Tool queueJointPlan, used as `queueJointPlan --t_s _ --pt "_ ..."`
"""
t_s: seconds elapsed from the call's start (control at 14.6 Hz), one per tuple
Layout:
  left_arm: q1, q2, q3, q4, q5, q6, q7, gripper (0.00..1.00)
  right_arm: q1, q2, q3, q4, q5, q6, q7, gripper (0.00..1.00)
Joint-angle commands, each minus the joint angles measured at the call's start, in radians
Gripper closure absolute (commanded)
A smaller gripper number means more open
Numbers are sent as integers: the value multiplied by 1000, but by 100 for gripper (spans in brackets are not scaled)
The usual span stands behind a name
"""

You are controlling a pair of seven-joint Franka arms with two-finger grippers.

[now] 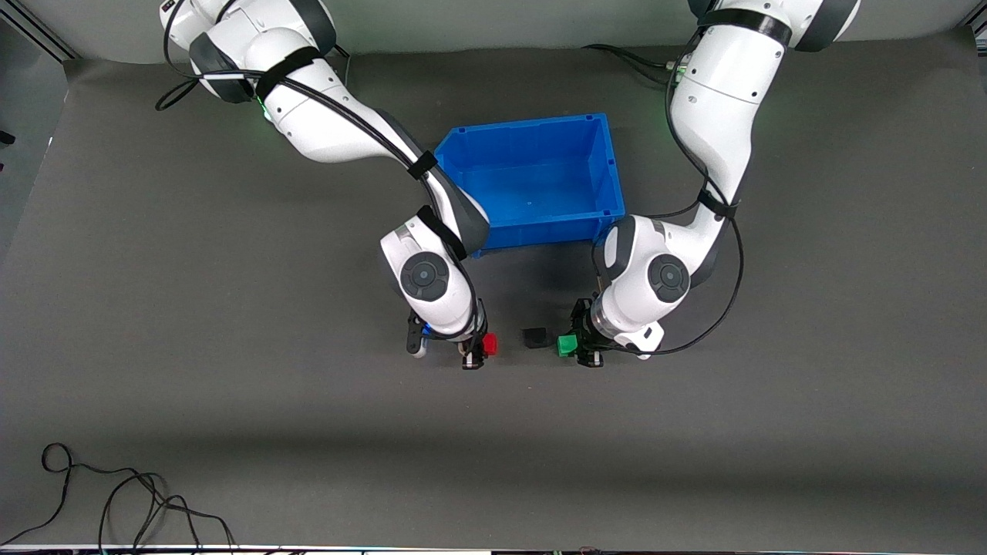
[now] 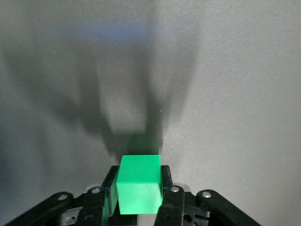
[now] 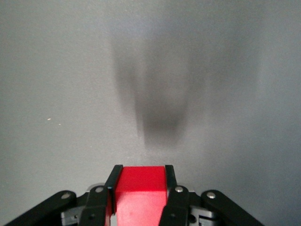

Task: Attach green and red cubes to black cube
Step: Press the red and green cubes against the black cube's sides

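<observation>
Grey matte surface (image 1: 231, 401) ran under everything, with a blue bin (image 1: 540, 181) sitting farther from the front camera than the cubes, between the two arms. Black cube (image 1: 533, 337) lay on the mat, nearer the camera than the bin, between the two tools and touching neither. Left tool (image 1: 580, 347) sat just beside the black cube toward the left arm's end, fingers (image 2: 167, 181) pinching the green cube (image 1: 567, 344) from both sides; a small gap separated green from black. Right tool (image 1: 476, 348) sat toward the right arm's end, clamped on the red cube (image 1: 490, 344), which stood a bit farther off from the black cube than the green one did. Both wrist views showed each cube gripped squarely between the pads, over bare mat with only shadow ahead. Loose black cable (image 1: 116, 493) lay coiled at the camera-side edge of the surface, toward the right arm's end.
</observation>
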Motion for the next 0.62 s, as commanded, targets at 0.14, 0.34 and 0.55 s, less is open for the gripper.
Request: queueJointPlan --t_s 0.14,0.34,0.55 --pt "-57 3 22 0 2 3 -82 86 21 65 -12 77 -16 -8 76 100" --pt "-68 3 22 0 2 4 -108 86 33 119 -13 144 -18 1 101 100" --pt "-76 3 25 3 2 7 -132 86 33 128 -13 157 -18 1 104 100"
